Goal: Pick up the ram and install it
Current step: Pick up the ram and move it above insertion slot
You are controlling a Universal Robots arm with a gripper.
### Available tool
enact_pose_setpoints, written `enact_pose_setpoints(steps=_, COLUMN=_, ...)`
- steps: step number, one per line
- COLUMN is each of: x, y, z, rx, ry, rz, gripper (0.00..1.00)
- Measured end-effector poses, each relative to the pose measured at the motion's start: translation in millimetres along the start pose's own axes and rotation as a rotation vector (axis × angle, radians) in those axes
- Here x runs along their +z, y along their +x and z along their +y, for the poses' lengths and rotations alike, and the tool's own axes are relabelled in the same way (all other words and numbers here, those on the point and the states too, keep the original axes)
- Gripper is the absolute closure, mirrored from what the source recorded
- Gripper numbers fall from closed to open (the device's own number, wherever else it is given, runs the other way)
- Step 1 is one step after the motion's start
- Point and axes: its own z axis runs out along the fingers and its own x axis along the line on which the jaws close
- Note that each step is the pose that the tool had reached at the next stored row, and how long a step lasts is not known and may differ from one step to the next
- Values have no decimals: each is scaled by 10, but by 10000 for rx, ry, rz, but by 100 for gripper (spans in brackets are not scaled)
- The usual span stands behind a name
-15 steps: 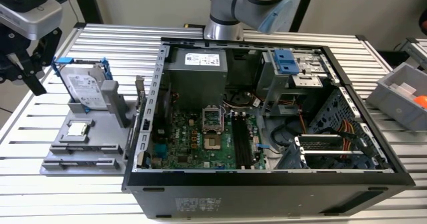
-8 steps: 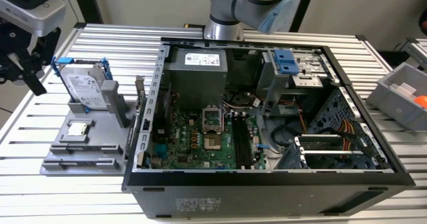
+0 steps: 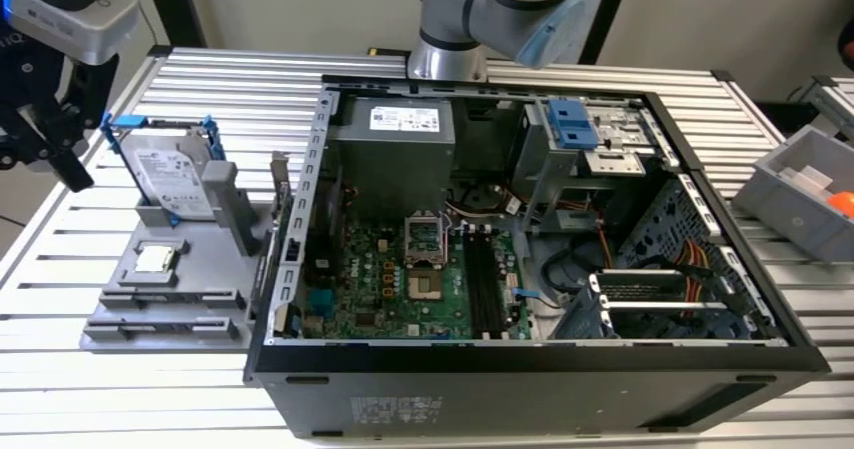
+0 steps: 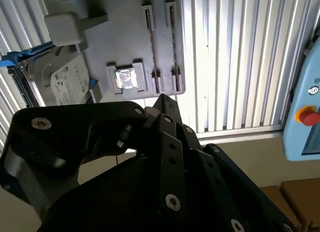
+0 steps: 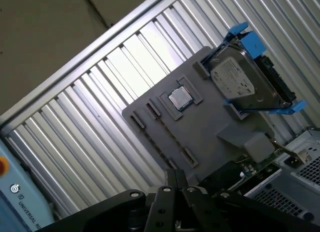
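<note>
Gripper (image 4: 162, 98): looming dark and close in both wrist views, hovering over the tabletop (image 3: 200, 79) by the gray holder (image 4: 125, 36). It is standing closed, and it is not gripping anything.
Holder: lying flat on the slats, just at the exterior view's left of the open computer case (image 3: 534, 389).
Ram (image 5: 262, 162): standing on edge as thin dark sticks in the holder's two narrow slots.
Hard drive (image 3: 171, 174): leaning upright in its blue frame on the holder.
Chip (image 3: 158, 259): sitting in a square pocket, near two narrow slots (image 4: 150, 46).
</note>
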Motion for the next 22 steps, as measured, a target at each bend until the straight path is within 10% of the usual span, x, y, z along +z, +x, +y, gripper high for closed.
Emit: enact_pose_setpoints(steps=22, x=0, y=-2, z=2, rx=-1628, ry=28, rz=81, gripper=100)
